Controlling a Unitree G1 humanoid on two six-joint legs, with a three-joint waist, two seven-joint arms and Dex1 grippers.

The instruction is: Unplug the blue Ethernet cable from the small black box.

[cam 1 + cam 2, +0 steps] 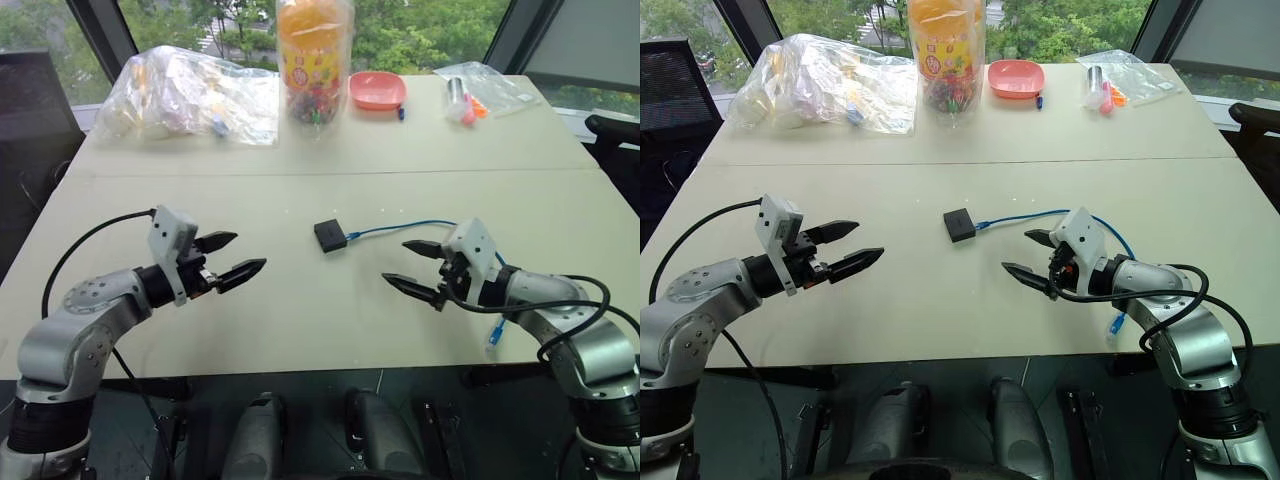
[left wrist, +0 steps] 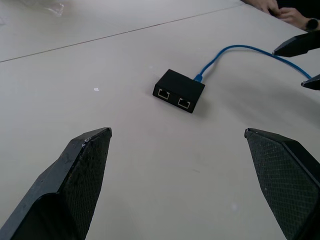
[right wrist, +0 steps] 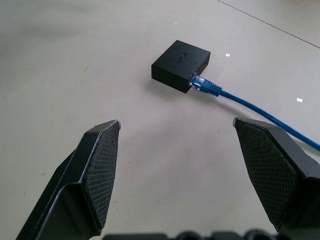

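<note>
A: Item 1, small black box (image 1: 330, 235): flat on the pale table (image 1: 300, 310), near the middle, between the 2 grippers and a little beyond them. 2 empty ports on 1 side.

B: Item 2, blue Ethernet cable (image 3: 240, 100): clear plug seated in the box's opposite side, toward the right arm. Curves off over the tabletop, passes behind the right gripper (image 1: 413, 267), ends just short of the near table edge with a free plug end.

A: Item 3, right gripper: fingers spread apart, empty, above the table, aimed at the box, well short of it.

B: Item 4, left gripper (image 1: 229, 256): fingers likewise wide apart, empty, aimed at the box from the other side, also apart from it.

A: Far edge: clear plastic bag (image 1: 190, 95), tall jar with orange label (image 1: 314, 60), pink dish (image 1: 377, 90), small bag of bits (image 1: 480, 90).
</note>
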